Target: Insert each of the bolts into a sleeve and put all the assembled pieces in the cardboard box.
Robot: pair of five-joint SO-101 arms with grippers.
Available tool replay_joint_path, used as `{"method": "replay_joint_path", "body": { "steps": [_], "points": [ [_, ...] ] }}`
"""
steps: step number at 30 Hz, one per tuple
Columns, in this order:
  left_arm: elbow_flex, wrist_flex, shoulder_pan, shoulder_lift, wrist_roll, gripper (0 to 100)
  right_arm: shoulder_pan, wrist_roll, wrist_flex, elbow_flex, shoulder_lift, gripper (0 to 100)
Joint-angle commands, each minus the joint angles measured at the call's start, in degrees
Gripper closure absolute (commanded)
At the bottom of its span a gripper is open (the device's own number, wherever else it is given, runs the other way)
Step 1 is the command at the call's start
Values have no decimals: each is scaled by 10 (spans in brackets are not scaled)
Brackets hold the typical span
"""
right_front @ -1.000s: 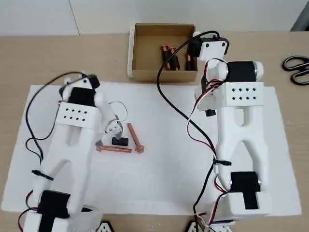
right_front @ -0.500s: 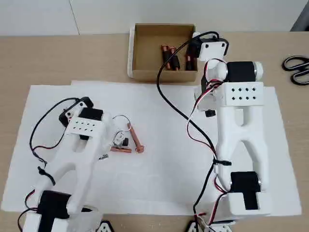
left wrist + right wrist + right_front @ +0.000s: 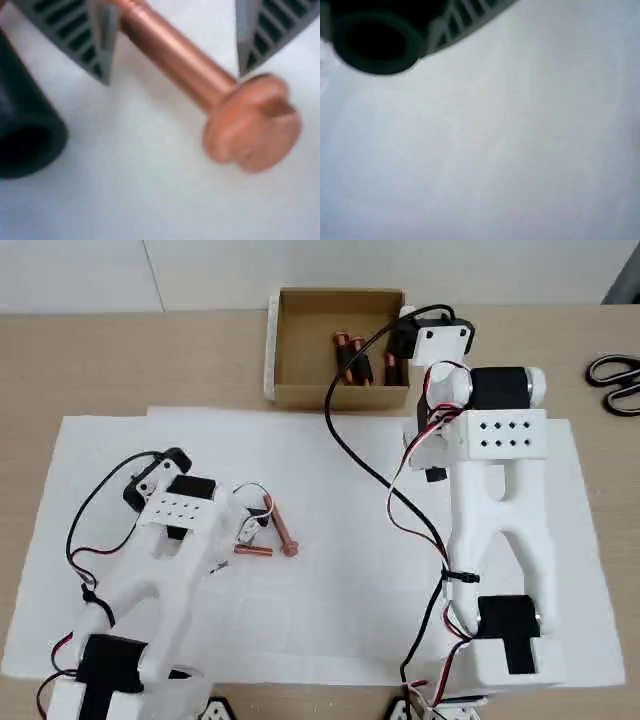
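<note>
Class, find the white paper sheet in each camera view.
High view: the sheet spreads across the middle, beside the cardboard box.
Left wrist view: the sheet lies under the copper bolt.
Right wrist view: the sheet lies under the black sleeve.
Shared landmark: the copper bolt, high and left wrist views.

left tool (image 3: 173,70) low, jaws apart | right arm (image 3: 497,500) stretched forward

Two loose bolts (image 3: 281,525), two sleeves (image 3: 25,135), one box (image 3: 340,396).
</note>
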Motion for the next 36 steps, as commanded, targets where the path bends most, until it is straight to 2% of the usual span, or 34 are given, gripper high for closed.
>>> {"method": "replay_joint_path", "body": {
  "steps": [1,4,10,14,17,20,23,25,28,33,36],
  "points": [
    [13,-25,1,-3,4,923,6,3,7,-2,-30,995],
    [22,-42,2,-3,2,992,6,3,7,-2,-30,995],
    [16,-39,5,-8,0,993,6,2,7,-2,-29,995],
    [-49,26,5,-9,-52,993,6,2,7,-2,-29,995],
    [-131,112,2,-7,-141,993,6,2,6,-2,-29,995],
    [-206,200,1,-4,-274,992,6,2,6,-2,-29,995],
    [-243,233,-5,-4,-418,992,6,2,6,-2,-29,995],
    [-243,223,-18,-3,-486,993,6,1,6,-2,-29,995],
    [-230,199,-63,-3,-534,991,6,1,7,-1,-29,995],
    [-160,90,-124,-3,-659,990,6,-15,7,-1,-29,995],
    [-113,45,-129,-3,-680,989,5,-15,7,-1,-29,995]
  ]
}}
